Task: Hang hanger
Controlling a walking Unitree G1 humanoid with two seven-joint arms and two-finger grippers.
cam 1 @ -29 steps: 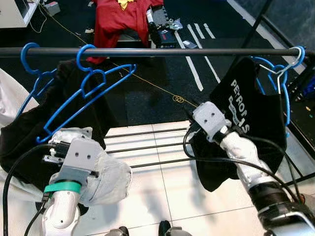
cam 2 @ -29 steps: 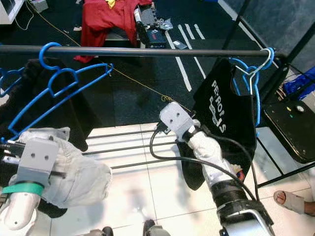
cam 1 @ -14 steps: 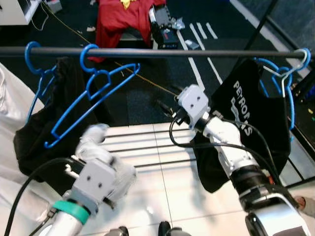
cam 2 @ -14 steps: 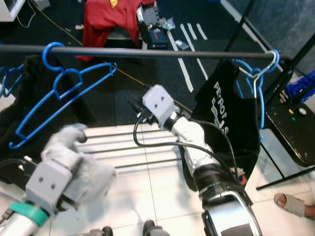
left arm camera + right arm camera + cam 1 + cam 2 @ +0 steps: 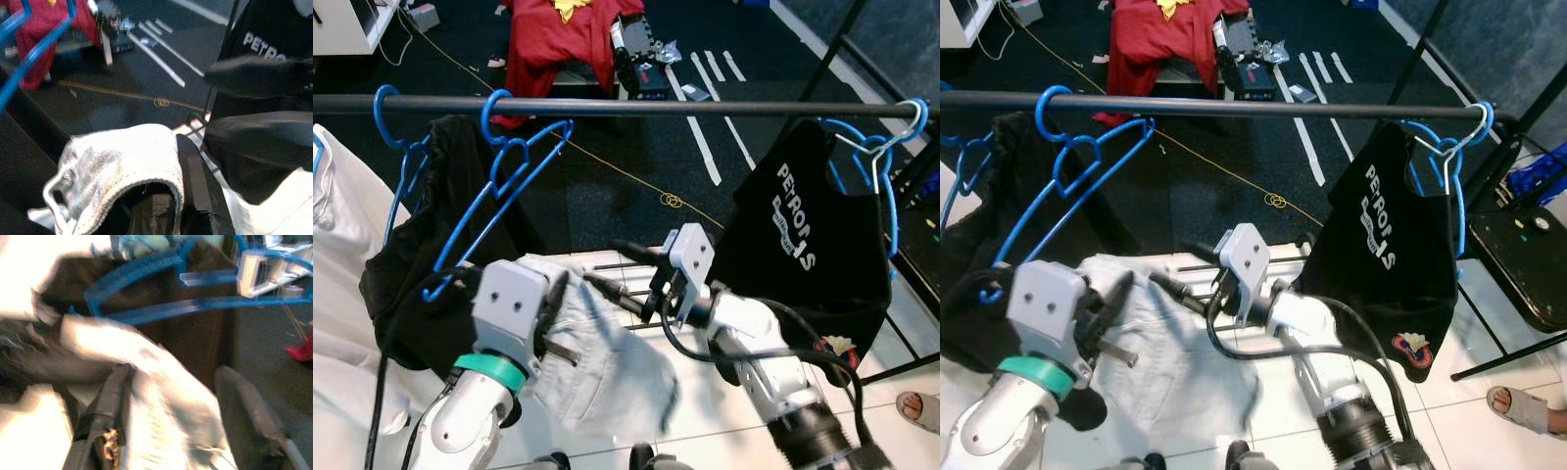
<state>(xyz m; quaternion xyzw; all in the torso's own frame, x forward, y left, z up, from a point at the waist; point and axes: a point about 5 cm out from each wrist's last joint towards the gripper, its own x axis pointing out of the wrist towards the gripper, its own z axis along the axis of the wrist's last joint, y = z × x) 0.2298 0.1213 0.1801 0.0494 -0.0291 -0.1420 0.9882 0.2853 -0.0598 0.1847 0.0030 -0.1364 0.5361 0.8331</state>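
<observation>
1. Left gripper [image 5: 1116, 294]: its black fingers are closed on the pale grey garment [image 5: 1180, 367], which drapes over and below them.
2. Right gripper [image 5: 612, 269]: its two long fingers are spread apart, pointing toward the left gripper, with the gap between them empty and the garment beyond their tips.
3. Empty blue hanger [image 5: 494, 211]: hooked on the dark rail [image 5: 636, 106] and hanging tilted, up beyond the left gripper's fingertips and apart from them.
4. Black printed T-shirt [image 5: 813, 264]: hung on another blue hanger [image 5: 867, 157] at the rail's far end, behind the right arm.
5. Dark garment [image 5: 421, 255]: hanging behind the empty hanger.
6. Red clothing [image 5: 558, 39]: draped over a piece of furniture beyond the rail.
</observation>
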